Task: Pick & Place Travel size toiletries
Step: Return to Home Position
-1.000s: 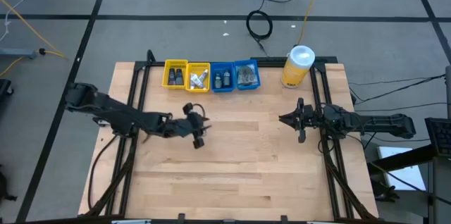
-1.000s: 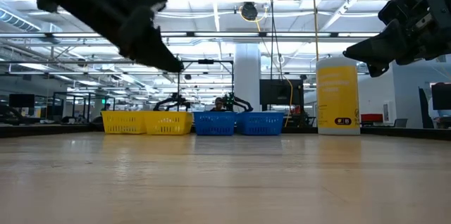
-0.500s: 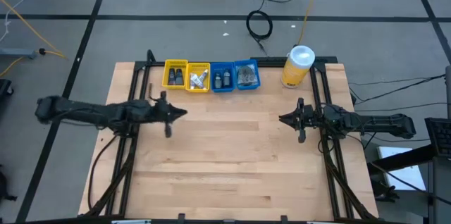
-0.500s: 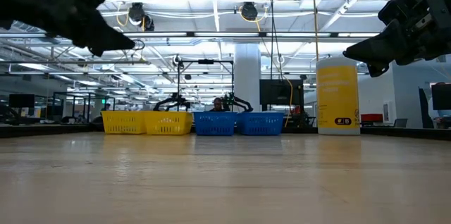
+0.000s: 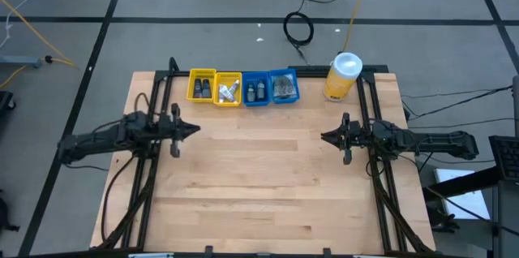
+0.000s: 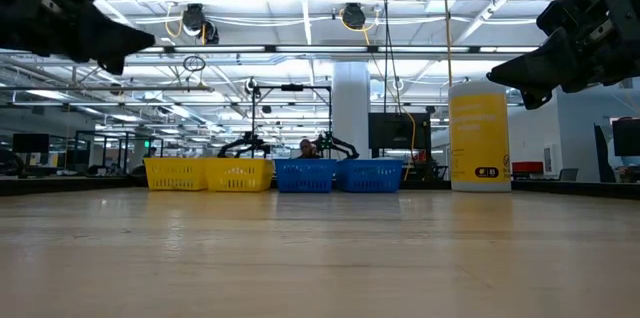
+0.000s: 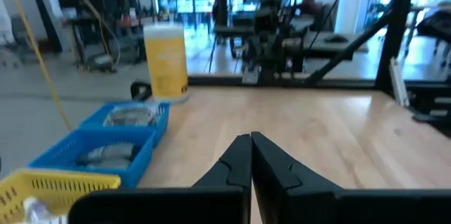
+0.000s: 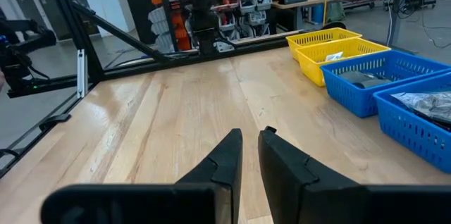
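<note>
The travel size toiletries lie in four small bins in a row at the table's far edge. Dark pieces are in the left yellow bin (image 5: 202,85) and white tubes in the second yellow bin (image 5: 228,88). Small dark bottles are in one blue bin (image 5: 256,89) and grey packets in the other (image 5: 284,86). My left gripper (image 5: 193,128) is shut and empty above the table's left side, as the left wrist view shows (image 7: 250,139). My right gripper (image 5: 324,137) is empty above the right side. Its fingertips stand a narrow slit apart in the right wrist view (image 8: 250,136).
A large yellow canister (image 5: 342,77) with a white lid stands at the far right corner, beside the bins. Black frame rails run along the table's left (image 5: 154,128) and right (image 5: 369,120) sides. The bare wooden top (image 5: 259,177) lies between the arms and toward the near edge.
My left gripper has drawn back from the table's middle toward its left edge and a little toward the far edge, and has levelled out. My right arm has kept still.
</note>
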Controlling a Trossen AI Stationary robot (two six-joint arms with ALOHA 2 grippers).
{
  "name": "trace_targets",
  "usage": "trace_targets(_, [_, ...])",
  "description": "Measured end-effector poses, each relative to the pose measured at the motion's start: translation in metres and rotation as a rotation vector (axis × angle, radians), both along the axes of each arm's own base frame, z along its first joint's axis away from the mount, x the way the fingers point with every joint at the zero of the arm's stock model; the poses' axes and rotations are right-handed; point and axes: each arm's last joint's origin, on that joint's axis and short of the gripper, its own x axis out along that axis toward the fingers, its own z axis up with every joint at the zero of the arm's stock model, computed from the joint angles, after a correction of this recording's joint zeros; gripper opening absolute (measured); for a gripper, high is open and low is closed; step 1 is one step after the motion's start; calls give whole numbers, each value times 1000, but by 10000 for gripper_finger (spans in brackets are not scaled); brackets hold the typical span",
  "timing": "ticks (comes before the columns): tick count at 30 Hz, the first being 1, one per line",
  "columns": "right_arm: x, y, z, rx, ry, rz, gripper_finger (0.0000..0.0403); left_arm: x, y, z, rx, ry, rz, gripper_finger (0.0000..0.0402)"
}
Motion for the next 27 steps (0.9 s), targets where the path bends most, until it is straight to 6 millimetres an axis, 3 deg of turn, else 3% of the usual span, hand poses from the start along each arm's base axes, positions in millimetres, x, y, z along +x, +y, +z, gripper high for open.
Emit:
trace_targets(7, [0, 0, 0, 0, 0, 0, 43, -2, -3, -3, 57, -7, -22, 6])
trace_targets(15, [0, 0, 0, 0, 1, 0, 43, 7, -1, -23, 108, 11, 29, 15])
trace_targets(27, [0, 0, 1, 0, -5, -1, 43, 10, -1, -26, 99, 39, 38, 8])
